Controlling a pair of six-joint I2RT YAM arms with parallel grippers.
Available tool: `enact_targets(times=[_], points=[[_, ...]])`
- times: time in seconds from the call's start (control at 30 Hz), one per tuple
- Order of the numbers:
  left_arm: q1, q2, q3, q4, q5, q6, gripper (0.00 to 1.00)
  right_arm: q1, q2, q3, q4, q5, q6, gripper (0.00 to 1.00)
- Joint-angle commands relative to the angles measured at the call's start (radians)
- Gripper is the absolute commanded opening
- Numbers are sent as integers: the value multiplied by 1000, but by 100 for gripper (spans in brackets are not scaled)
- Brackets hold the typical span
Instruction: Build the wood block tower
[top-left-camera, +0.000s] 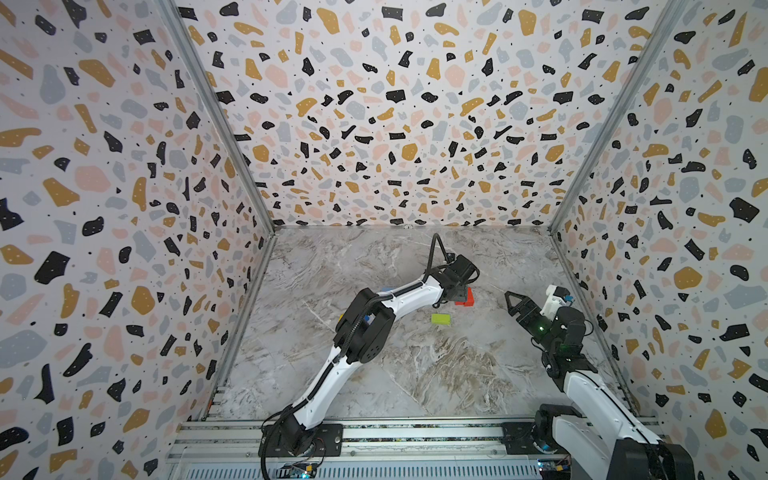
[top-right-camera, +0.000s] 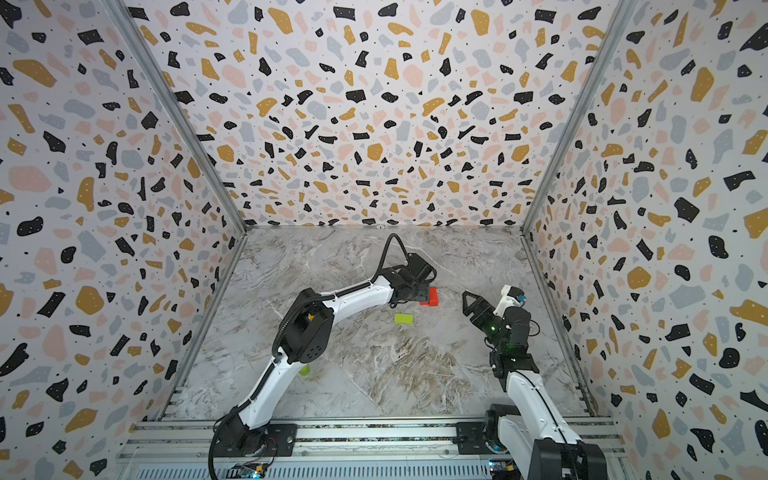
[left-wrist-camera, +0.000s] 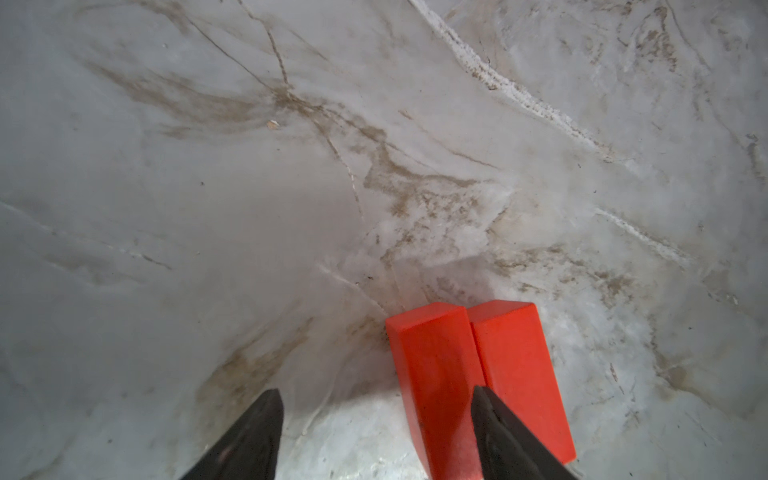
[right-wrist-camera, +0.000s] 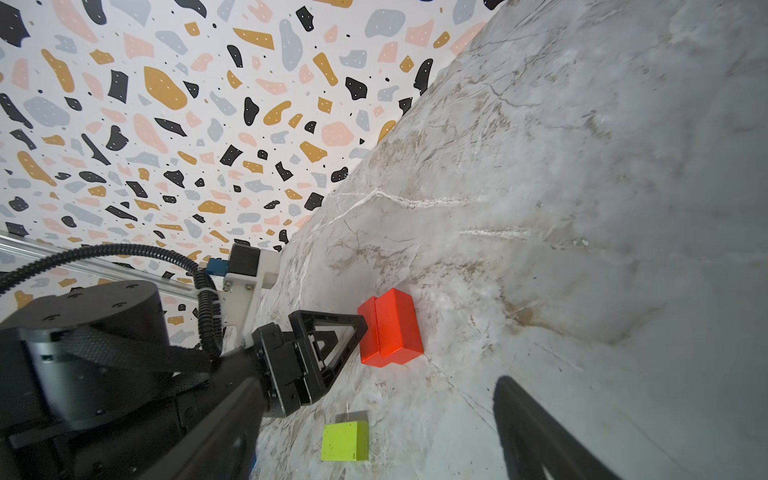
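Low down, the left hand (left-wrist-camera: 374, 390) gapes released, one finger (left-wrist-camera: 498, 436) at the red blocks (left-wrist-camera: 440, 353); the right hand (top-left-camera: 512, 299) hovers released.

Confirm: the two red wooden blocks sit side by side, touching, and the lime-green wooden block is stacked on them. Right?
Only the stacking is wrong. The two red wooden blocks sit side by side, touching, but the lime-green wooden block lies on the marble table apart from them, as the right wrist view shows.
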Motion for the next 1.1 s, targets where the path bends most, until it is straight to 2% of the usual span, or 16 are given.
enact_targets(times=[0.0,0.67,1.07], points=[[-4,18,45,-6,5,-9,71,-4,-1,8,19,-20,3,88],[-10,36,44,49,30,-37,70,-2,3,6,27,-30,-5,88],[-12,45,26,52,28,-38,59,-2,1,6,18,-30,-11,88]])
